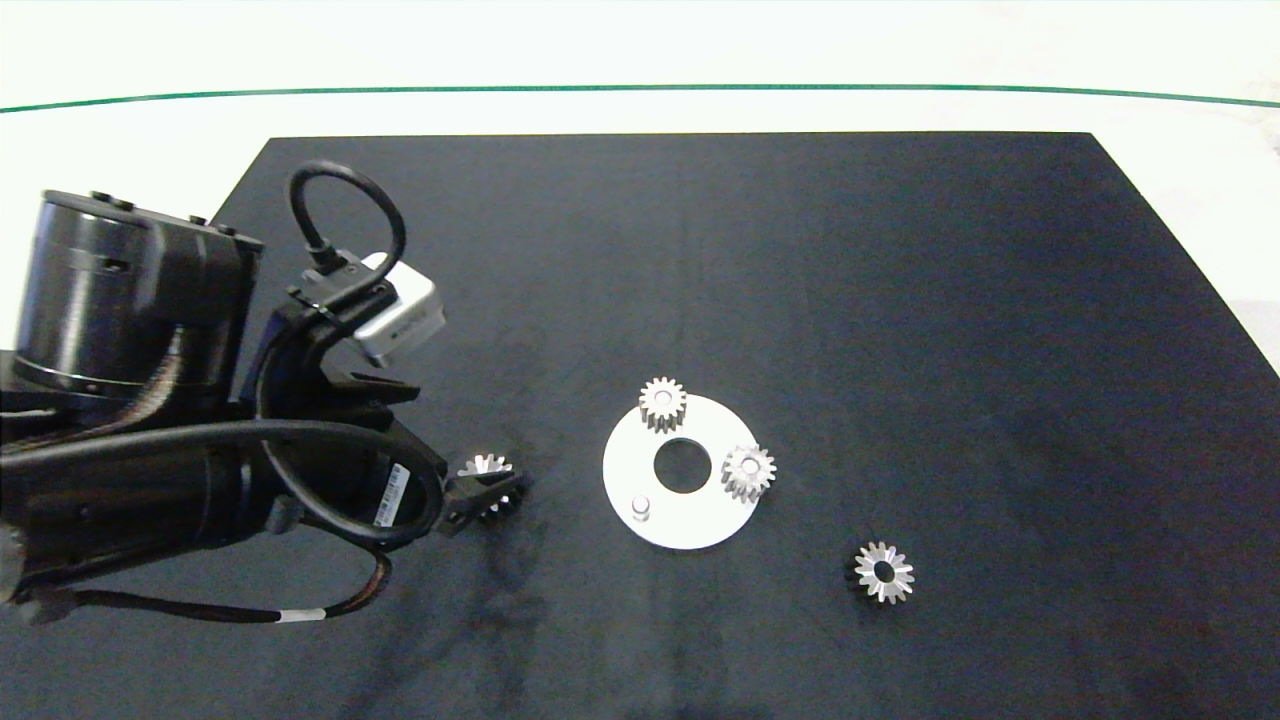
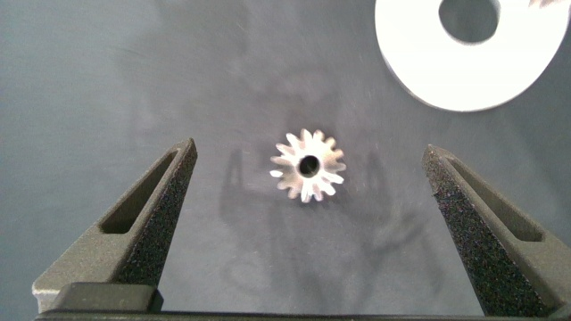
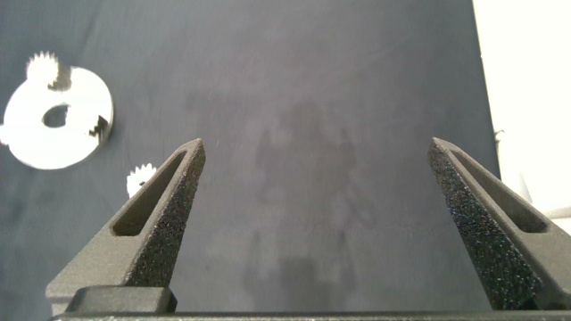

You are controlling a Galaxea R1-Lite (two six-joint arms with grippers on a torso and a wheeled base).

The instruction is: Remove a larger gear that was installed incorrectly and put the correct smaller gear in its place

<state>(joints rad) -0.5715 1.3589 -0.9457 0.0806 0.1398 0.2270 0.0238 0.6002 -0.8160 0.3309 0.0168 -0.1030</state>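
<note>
Black mat [image 1: 900,300], larger gear [image 2: 308,165] between spread left pincer [image 2: 308,227]

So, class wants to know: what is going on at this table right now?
The left gripper hangs open over the larger gear, which lies on the black mat beside the white disc, not on it. Two chunky pinions sit on the disc's rim, and its third peg is bare. The smaller gear waits on the mat on the other side of the disc. The right gripper is open over bare mat, off to the side.
</note>
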